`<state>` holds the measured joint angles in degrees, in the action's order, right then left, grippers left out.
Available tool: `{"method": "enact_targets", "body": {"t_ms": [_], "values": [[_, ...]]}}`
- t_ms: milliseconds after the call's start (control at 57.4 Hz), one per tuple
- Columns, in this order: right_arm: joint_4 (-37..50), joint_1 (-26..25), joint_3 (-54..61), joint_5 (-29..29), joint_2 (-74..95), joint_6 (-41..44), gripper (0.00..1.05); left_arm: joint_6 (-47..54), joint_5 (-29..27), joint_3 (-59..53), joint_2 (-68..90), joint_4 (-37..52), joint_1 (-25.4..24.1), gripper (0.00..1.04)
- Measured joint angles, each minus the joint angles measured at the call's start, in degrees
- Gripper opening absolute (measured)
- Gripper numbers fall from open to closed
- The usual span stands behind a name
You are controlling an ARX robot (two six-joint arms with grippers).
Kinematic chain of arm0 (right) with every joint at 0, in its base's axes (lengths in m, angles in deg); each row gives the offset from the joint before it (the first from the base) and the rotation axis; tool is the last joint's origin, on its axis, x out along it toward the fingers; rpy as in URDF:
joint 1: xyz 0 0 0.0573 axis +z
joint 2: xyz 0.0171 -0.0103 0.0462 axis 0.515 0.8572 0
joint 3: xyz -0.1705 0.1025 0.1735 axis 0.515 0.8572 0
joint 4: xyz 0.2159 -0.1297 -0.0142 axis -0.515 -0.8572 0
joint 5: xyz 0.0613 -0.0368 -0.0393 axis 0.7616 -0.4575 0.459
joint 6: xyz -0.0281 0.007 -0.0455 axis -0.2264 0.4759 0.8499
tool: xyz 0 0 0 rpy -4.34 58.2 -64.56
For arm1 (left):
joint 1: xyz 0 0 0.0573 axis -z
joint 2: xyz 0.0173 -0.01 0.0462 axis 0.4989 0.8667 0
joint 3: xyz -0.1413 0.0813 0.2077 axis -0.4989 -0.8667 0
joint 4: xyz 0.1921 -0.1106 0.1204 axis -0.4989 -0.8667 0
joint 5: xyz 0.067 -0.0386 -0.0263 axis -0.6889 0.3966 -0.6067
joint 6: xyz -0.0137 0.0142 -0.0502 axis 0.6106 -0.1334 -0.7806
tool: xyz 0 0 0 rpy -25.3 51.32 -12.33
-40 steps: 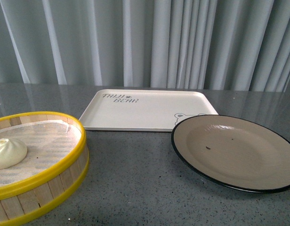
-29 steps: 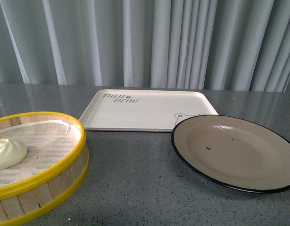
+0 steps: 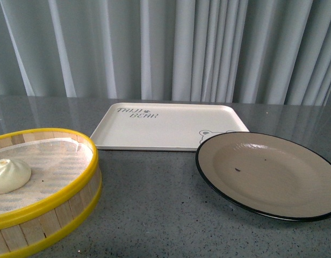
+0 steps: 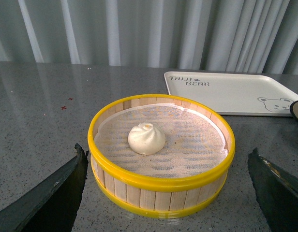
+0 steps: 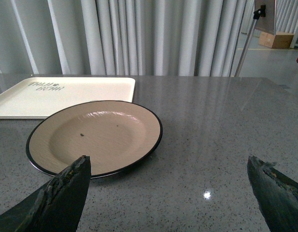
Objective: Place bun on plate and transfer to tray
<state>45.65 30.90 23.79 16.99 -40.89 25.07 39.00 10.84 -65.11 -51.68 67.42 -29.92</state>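
- The bun [image 3: 9,176] is sitting on the white mesh liner inside the yellow-rimmed wooden steamer basket [image 3: 74,199], at the left of the grey table [image 3: 155,220] in the front view.
- The plate [image 3: 273,172] is lying on the table at the right, well apart from the basket. Its far edge is overlapping the near right corner of the tray [image 3: 171,126] in this view; I cannot tell whether they are touching.
- The tray is lying flat behind both, in front of the grey curtain [image 3: 155,48].
- The left gripper [image 4: 166,150] is hovering short of the basket. Its fingers [image 4: 52,193] are released and spread wide, framing the basket and the bun [image 4: 146,138].
- The right gripper [image 5: 168,159] is hanging just short of the plate [image 5: 96,137]. Its fingers [image 5: 67,193] are likewise spread wide and gripping nothing.
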Motion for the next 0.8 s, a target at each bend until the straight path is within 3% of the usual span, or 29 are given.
{"method": "enact_targets", "body": {"t_ms": [279, 331, 366, 540, 662, 802], "values": [[0.0, 0.0, 0.0, 0.0, 0.0, 0.0, 0.96, 0.0, 0.0, 0.0, 0.0, 0.0, 0.0, 0.98], [0.0, 0.0, 0.0, 0.0, 0.0, 0.0, 0.96, -4.5, 4.1, 3.5, 5.4, -8.9, 0.6, 0.98], [0.0, 0.0, 0.0, 0.1, 0.0, 0.0, 0.96, -7.2, 3.1, 6.9, 13.2, -11.4, 3.5, 0.98], [0.0, 0.0, 0.0, 0.0, 0.0, 0.0, 0.96, -9.3, -5.3, 19.6, 39.1, 3.8, 14.6, 0.98], [0.0, 0.0, 0.0, 0.0, 0.0, 0.0, 0.96, -7.9, -7.1, 28.5, 53.5, 9.7, 19.2, 0.98], [0.0, 0.0, 0.0, 0.0, 0.0, 0.0, 0.96, -4.5, -8.0, 37.2, 66.2, 10.8, 21.5, 0.98]]}}
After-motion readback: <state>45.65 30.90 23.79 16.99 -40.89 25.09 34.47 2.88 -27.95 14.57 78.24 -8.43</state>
